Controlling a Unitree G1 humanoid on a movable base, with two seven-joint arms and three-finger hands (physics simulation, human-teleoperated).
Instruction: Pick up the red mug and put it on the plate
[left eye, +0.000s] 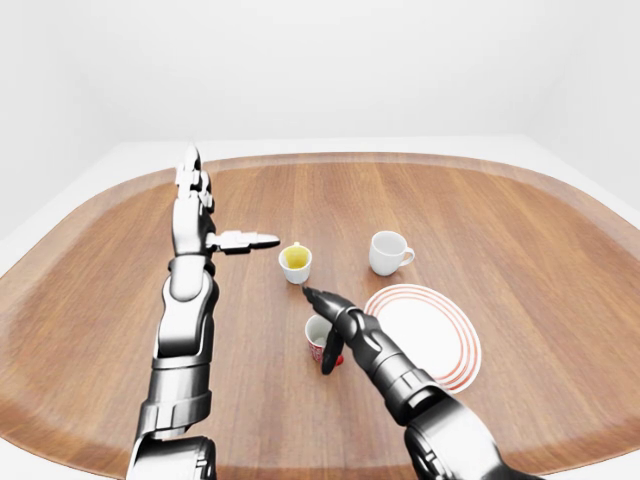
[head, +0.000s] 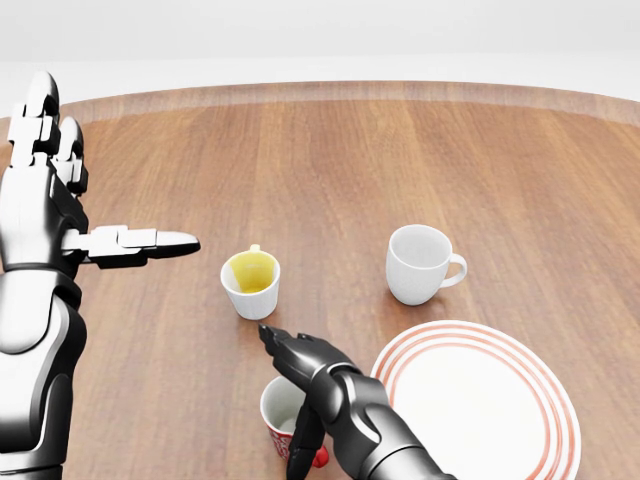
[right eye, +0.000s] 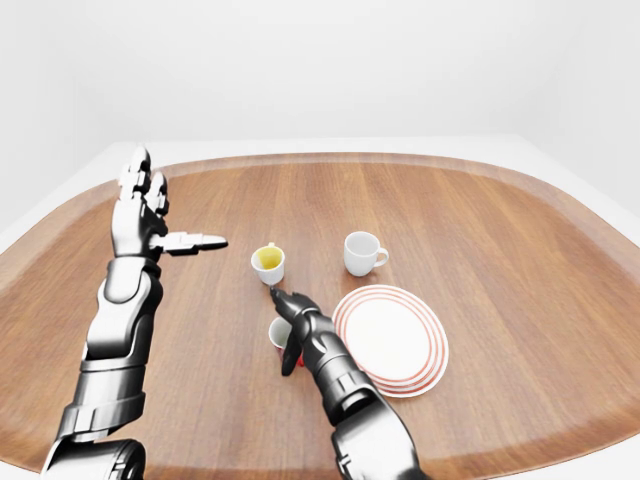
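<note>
Presently the red mug (head: 285, 420) stands upright on the table (head: 400, 150) at about 6 o'clock in the head view, its white inside showing; white markings on its side are too small to read. The right hand (head: 312, 385) sits over the mug's right rim: one finger points past the rim toward 11 o'clock, another hangs down the mug's outer right side beside a red part low on the mug. The fingers are spread and do not close round the mug; whether they touch it I cannot tell.

The plate (head: 480, 400), white with red rings, lies just beside the mug at 3 o'clock from it, bare of any load. A yellow-lined cup (head: 250, 283) stands near the mug at 12 o'clock from it. A white mug (head: 420, 264) stands at 1 o'clock from the red mug, handle to the right, near the plate's upper edge.

The left hand (head: 60, 215) is raised at 9 o'clock in the head view, well apart from all crockery, fingers fully extended, one pointing rightward, holding nothing.
</note>
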